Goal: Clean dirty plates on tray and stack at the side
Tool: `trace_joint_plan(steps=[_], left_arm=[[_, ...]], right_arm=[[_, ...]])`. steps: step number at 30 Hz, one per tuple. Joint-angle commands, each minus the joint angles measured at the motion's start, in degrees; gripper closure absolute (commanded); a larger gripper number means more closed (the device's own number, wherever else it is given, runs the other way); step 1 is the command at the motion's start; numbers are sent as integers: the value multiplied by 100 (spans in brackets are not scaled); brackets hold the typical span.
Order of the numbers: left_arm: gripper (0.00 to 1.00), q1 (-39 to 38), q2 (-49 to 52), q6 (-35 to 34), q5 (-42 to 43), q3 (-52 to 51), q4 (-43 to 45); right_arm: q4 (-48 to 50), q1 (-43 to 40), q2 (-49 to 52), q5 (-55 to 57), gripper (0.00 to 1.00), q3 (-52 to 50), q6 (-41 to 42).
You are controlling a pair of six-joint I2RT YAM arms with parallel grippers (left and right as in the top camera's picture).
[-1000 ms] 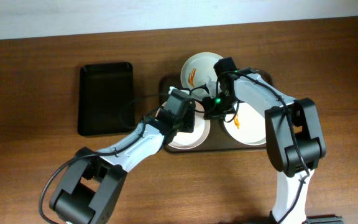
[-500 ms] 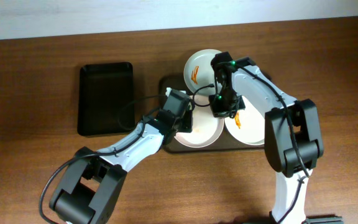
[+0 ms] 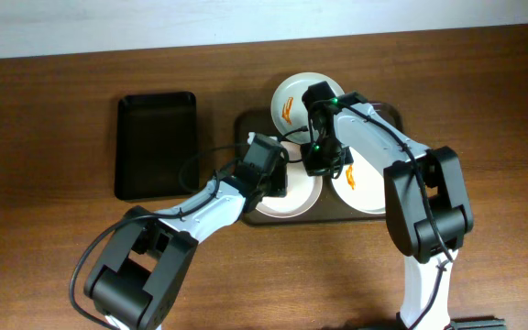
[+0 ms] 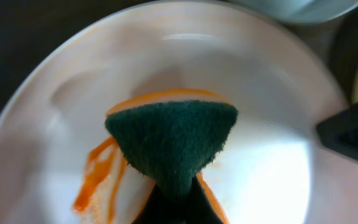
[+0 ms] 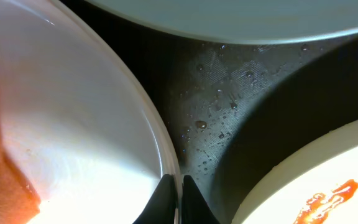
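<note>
Three white plates lie on the dark brown tray (image 3: 246, 124). The front-left plate (image 3: 296, 194) has orange sauce streaks (image 4: 95, 177). My left gripper (image 4: 176, 202) is shut on a green and orange sponge (image 4: 173, 140) that it presses onto this plate (image 4: 272, 155). My right gripper (image 5: 174, 196) is shut on the same plate's right rim (image 5: 160, 143). The back plate (image 3: 291, 101) and the right plate (image 3: 365, 188) each carry an orange smear; the right plate's smear shows in the right wrist view (image 5: 331, 196).
A smaller black tray (image 3: 157, 144) lies on the wooden table left of the brown tray. Water droplets dot the brown tray's floor (image 5: 222, 106) between the plates. Both arms reach over the tray's middle.
The left gripper with the sponge has shifted slightly across the front-left plate. The right gripper has moved a little to the right with that plate's rim.
</note>
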Motion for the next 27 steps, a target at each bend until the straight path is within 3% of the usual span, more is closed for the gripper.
trace_joint_plan(steps=[1,5,10,14,19,20,27], left_arm=[[100,7,57,-46,-1115,-20,-549],[100,7,31,15,-1921,11,-595],[100,4,26,15,-1923,271,-358],[100,4,39,7,-271,271,184],[100,4,463,-50,-116,271,304],[100,7,525,-44,-216,271,297],[100,11,479,221,-3237,280,-413]], right_arm=[[0,35,90,52,96,-107,31],[-4,35,90,52,96,-107,28],[-44,35,90,52,96,-107,28],[-39,37,90,50,96,-107,28],[-44,37,90,50,96,-107,31],[-46,37,90,50,96,-107,31],[-70,37,90,52,96,-107,28]])
